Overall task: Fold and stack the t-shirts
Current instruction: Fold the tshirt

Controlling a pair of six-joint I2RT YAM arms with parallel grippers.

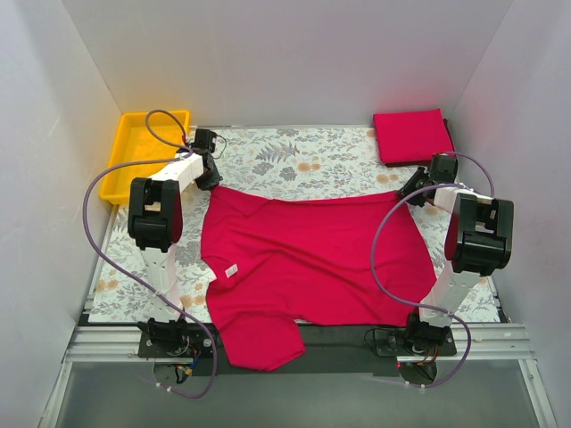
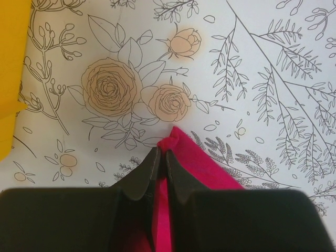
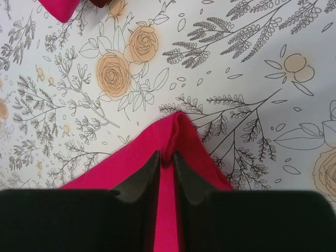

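Top view. The spread t-shirt (image 1: pixel 312 259) lies flat on the flower-printed table (image 1: pixel 303 156), neck tag up, with one sleeve hanging over the near edge. The folded t-shirt (image 1: pixel 412 135) sits at the far right corner, apart from the spread one. The yellow tray (image 1: pixel 114 183) stands at the far left corner. Inside its walls we see only its own yellow floor, and a purple cable (image 1: pixel 161 129) arches over one rim. The left gripper (image 1: pixel 214 181) is on the spread shirt's far left corner and the right gripper (image 1: pixel 407 193) is on its far right corner.

Left wrist view. The left gripper (image 2: pixel 161 156) is clenched. Its jaws are all but together, with a red corner of the spread t-shirt (image 2: pixel 184 152) nipped between them and poking out past the tips. The yellow tray (image 2: pixel 10 79) shows along the left edge, and we cannot see its inside from here.

Right wrist view. The right gripper (image 3: pixel 166 159) is grasping the spread t-shirt (image 3: pixel 194 152). Its jaws stand close on either side of a raised pucker of cloth, and red fills the gap between them. The corner lies on the table print beyond the tips.
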